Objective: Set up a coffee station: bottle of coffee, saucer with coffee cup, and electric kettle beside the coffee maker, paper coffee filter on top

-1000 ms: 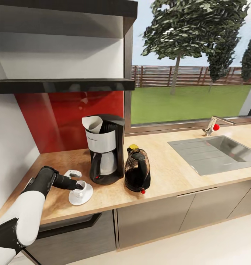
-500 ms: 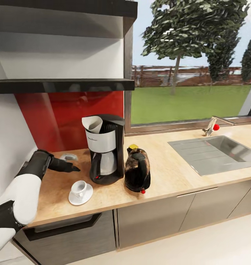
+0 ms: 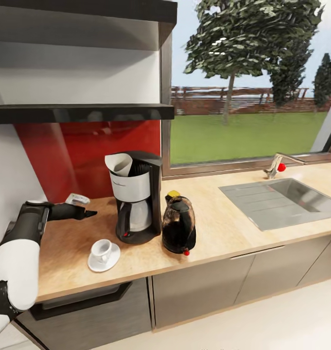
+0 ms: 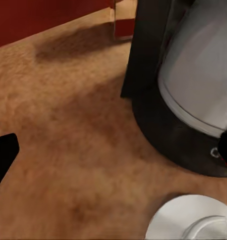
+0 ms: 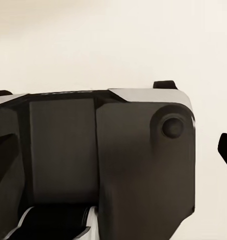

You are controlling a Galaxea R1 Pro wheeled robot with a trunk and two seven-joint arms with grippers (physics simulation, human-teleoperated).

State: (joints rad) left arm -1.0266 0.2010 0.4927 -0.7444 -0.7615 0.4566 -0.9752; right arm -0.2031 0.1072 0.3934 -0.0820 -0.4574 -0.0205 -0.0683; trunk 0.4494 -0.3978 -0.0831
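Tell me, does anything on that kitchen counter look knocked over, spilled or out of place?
Nothing stands out. The coffee cup sits upright on its saucer beside the coffee maker, whose paper coffee filter rests on top, leaning slightly. The electric kettle stands upright on the other side. No spills show on the kitchen countertop.

Sink [image 3: 282,201]: you see it set into the worktop at your right, steel.
Tap [image 3: 277,165]: behind the sink, with a red knob.
Backsplash [image 3: 73,155]: glossy red, under the black slab.
Window [image 3: 248,82]: you look out on lawn, a tree [image 3: 243,39] and a fence.
Cabinets [image 3: 199,291]: grey fronts below.
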